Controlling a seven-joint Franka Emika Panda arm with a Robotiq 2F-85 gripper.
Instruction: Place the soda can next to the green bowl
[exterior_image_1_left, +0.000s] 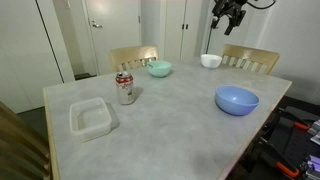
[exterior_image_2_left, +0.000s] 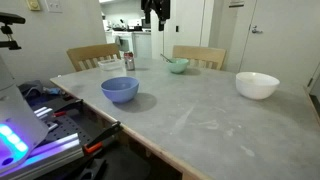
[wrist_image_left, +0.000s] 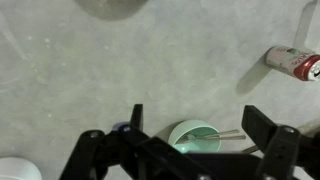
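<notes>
The soda can (exterior_image_1_left: 124, 88) is silver-grey with red markings and stands upright on the grey table; it shows in both exterior views (exterior_image_2_left: 129, 61) and at the right edge of the wrist view (wrist_image_left: 295, 62). The pale mint green bowl (exterior_image_1_left: 159, 69) sits near the far table edge (exterior_image_2_left: 178, 66), with a utensil lying in it in the wrist view (wrist_image_left: 192, 135). My gripper (exterior_image_1_left: 229, 22) hangs high above the table, far from the can, also seen from the opposite side (exterior_image_2_left: 154, 22). Its fingers (wrist_image_left: 196, 125) are spread apart and empty, with the green bowl below between them.
A light-blue bowl (exterior_image_1_left: 237, 99) sits near the front edge, a white bowl (exterior_image_1_left: 210, 60) at the far side, and a clear square container (exterior_image_1_left: 90, 118) near the can. Two wooden chairs (exterior_image_1_left: 250, 57) stand behind the table.
</notes>
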